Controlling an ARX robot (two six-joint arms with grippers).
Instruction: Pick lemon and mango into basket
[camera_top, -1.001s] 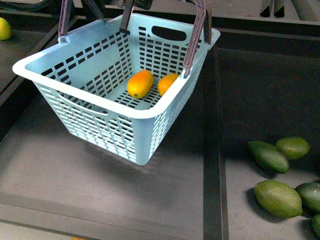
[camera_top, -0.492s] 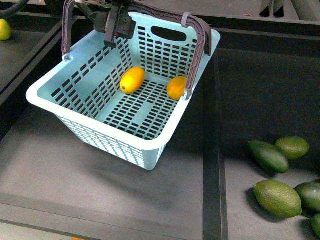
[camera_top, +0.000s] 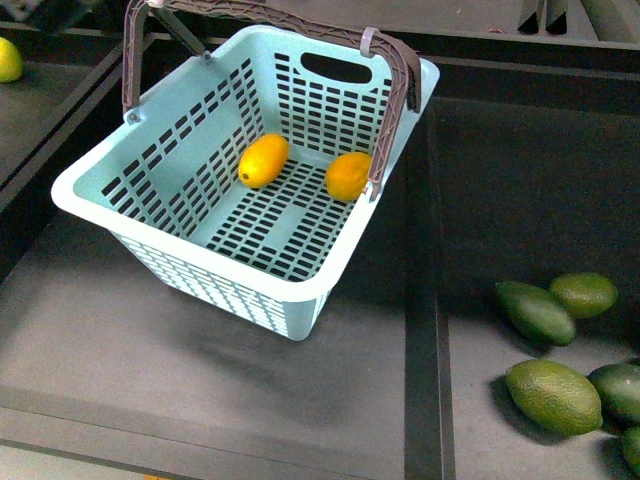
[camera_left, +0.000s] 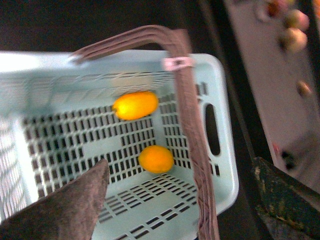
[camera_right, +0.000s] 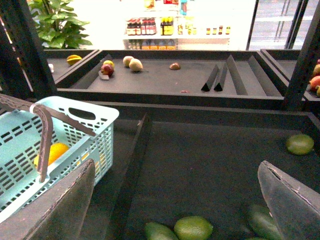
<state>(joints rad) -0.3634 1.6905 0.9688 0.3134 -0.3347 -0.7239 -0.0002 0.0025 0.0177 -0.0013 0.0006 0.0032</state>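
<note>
The light-teal slotted basket (camera_top: 232, 288) sits tilted in the left compartment, its brown handles (camera_top: 390, 95) raised. Two orange-yellow fruits lie on its floor, an elongated one (camera_top: 264, 160) and a rounder one (camera_top: 349, 176). I cannot tell which is the lemon or the mango. My left gripper (camera_left: 180, 165) hangs open above the basket (camera_left: 222, 175), with a handle (camera_left: 192, 135) running between its fingers and both fruits (camera_left: 135, 105) (camera_left: 156, 159) below. My right gripper (camera_right: 176, 165) is open and empty over the dark right compartment. Only the left gripper shows in the front view, blurred at the top left edge.
Several green fruits (camera_top: 555, 395) lie in the right compartment, seen below the right gripper (camera_right: 192, 227). A raised divider (camera_top: 420, 300) separates the two compartments. A yellow-green fruit (camera_top: 8, 58) sits far left. The shelf behind holds more fruit (camera_right: 132, 64).
The basket went from steeply tilted and lifted to lower and flatter, and the two fruits rolled toward its far wall. The left gripper, at the handle half a second ago, has moved to the top left edge of the front view.
</note>
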